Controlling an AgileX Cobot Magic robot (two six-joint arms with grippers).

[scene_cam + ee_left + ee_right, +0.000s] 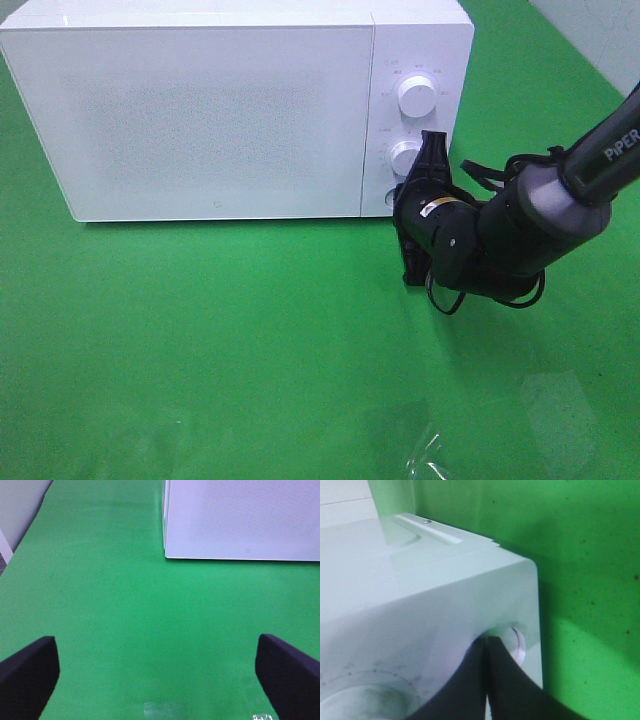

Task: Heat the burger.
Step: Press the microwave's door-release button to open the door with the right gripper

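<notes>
My right pincer [487, 652] is clenched on nothing, its tips touching the round button [516, 639] low on the microwave [200, 120] panel, straight ahead of me. The door is shut. The burger shows in no view and may be behind it. My left pincer [160, 680], released, hangs over the green surface [200, 350], well apart from the door front, leaving room, I judge, for its swing.

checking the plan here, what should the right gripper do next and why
Probably push the right gripper straight in on the round button at the lower corner of the microwave panel. Its shut tips sit right at that button, the door is closed, and no burger is in view.
</notes>
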